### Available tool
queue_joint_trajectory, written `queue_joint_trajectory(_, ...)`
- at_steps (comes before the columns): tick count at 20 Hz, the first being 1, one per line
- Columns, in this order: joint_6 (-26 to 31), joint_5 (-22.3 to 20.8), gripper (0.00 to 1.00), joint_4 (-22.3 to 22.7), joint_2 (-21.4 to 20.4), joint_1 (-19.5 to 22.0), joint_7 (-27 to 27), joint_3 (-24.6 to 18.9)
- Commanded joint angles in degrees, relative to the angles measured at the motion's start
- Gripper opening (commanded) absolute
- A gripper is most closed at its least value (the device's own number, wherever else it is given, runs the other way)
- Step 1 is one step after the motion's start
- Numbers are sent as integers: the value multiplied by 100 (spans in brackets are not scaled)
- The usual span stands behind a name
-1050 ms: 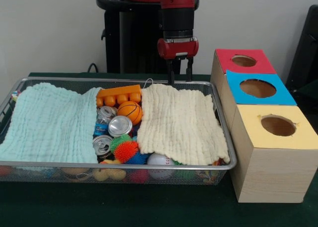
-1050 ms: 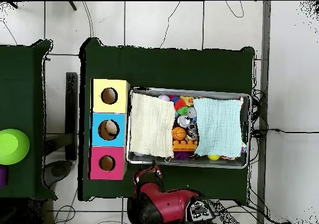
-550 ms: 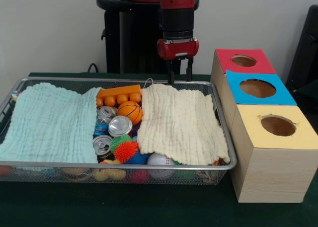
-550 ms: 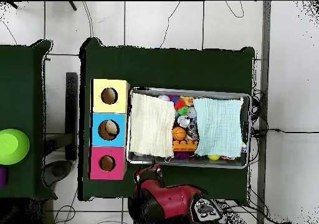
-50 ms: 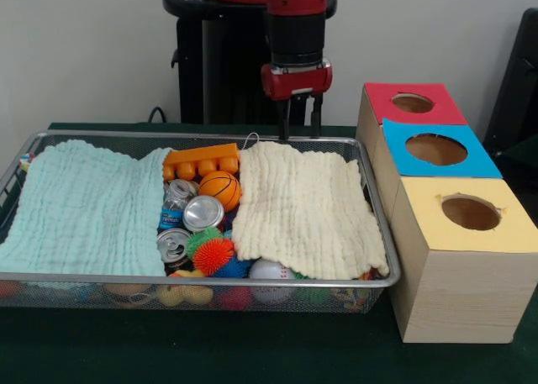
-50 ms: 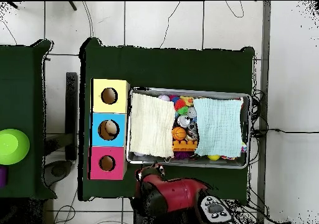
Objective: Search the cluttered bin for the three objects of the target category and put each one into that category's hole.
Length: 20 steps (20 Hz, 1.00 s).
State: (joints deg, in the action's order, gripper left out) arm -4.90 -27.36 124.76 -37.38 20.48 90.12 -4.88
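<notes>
A wire mesh bin [image 5: 202, 279] holds a pale blue cloth [image 5: 84, 207] on the left and a cream cloth [image 5: 307, 207] on the right. In the gap between them lie an orange toy brick [image 5: 200, 160], a small basketball [image 5: 219, 189], three cans [image 5: 203, 213], spiky balls [image 5: 213, 255] and a white baseball [image 5: 271, 270]. My gripper [image 5: 298, 130] hangs open and empty above the bin's far rim, at the cream cloth's far edge. From overhead my gripper [image 6: 156, 169] sits just outside the bin [image 6: 187, 91], near the cream cloth [image 6: 151, 125].
A wooden box stands right of the bin with a red-topped hole [image 5: 412, 103], a blue-topped hole [image 5: 435, 149] and a yellow-topped hole [image 5: 471, 213]. Overhead, something pale shows inside the blue hole [image 6: 109, 129]. A green bowl [image 6: 11, 145] rests on a side table.
My gripper has shifted slightly left and up in the front view. Overhead, the arm's body has swung toward the right. The bin's contents have not moved.
</notes>
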Motion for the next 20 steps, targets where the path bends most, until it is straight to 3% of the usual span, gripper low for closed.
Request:
queue_joint_trajectory(1,1085,287,100,-1025,-402,294,305,-694)
queue_joint_trajectory(8,1274,205,100,-1119,-661,394,284,-910)
queue_joint_trajectory(20,-30,-144,100,-1213,-754,403,654,-966)
